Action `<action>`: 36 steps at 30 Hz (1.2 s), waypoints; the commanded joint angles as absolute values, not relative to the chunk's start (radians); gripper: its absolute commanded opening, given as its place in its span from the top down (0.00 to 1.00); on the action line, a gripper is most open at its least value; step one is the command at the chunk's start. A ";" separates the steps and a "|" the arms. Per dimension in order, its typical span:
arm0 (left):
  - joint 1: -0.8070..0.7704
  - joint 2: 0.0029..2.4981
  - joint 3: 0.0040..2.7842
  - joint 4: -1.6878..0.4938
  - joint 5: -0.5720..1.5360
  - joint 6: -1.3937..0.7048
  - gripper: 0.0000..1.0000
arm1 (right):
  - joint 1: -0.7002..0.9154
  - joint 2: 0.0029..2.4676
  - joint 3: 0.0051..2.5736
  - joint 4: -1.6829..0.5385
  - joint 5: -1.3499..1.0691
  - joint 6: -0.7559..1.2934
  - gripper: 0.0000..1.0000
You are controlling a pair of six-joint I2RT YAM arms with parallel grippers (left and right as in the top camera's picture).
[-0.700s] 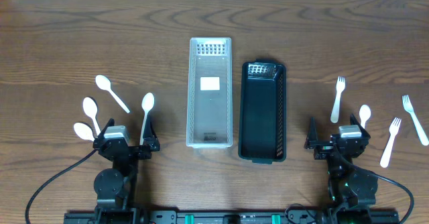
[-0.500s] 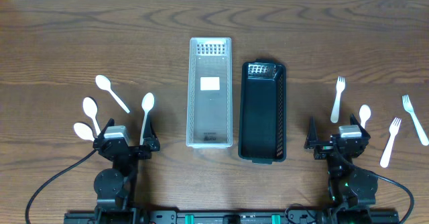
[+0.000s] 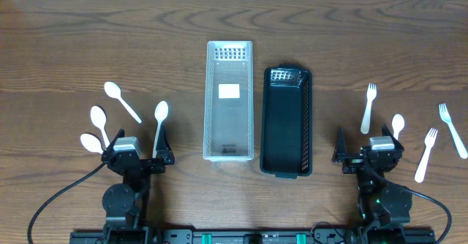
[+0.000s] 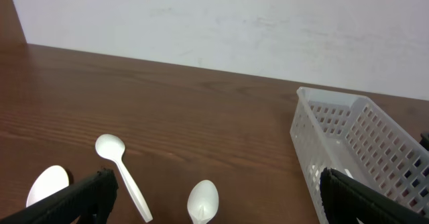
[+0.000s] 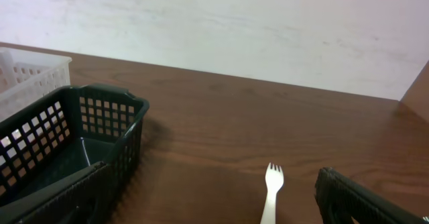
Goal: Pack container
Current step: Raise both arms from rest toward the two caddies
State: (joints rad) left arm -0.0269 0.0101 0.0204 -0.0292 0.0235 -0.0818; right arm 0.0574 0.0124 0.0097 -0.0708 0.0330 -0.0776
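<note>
Grabbing what first, and with which arm?

Left, I'd say. Left end effector (image 3: 137, 156) is spread wide with nothing in it. Right end effector (image 3: 369, 155) is the same, wide and empty. The nearest piece is the white plastic spoon (image 3: 159, 125), just ahead of my left arm and a bit toward its right side.

Axis?

It runs near-to-far, almost in line with my reach. Bowl is far, handle tip is close in. I judge the wrist is already turned to close across the handle.

Where does it go?

White perforated plastic basket (image 3: 229, 101) sits near, to the right of that spoon. Black perforated plastic basket (image 3: 286, 120) is touching it or just beside it, can't tell which. Neither holds any cutlery. On the right, a white plastic fork (image 5: 271, 187) lies ahead of my right arm, prongs far, also lengthwise on the brown wooden surface (image 3: 73, 39).
</note>
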 commanded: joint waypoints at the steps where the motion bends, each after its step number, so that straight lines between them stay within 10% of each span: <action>1: -0.023 0.004 0.004 -0.071 0.019 -0.091 0.02 | 0.056 0.006 0.006 -0.070 0.030 -0.080 0.01; 36: -0.023 0.022 0.064 -0.012 0.019 -0.194 0.02 | 0.056 0.030 0.050 -0.109 -0.009 0.213 0.01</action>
State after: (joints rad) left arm -0.0269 0.0109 0.0200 -0.0040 0.0231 -0.1543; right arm 0.0574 0.0162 0.0139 -0.0872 0.0135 0.1211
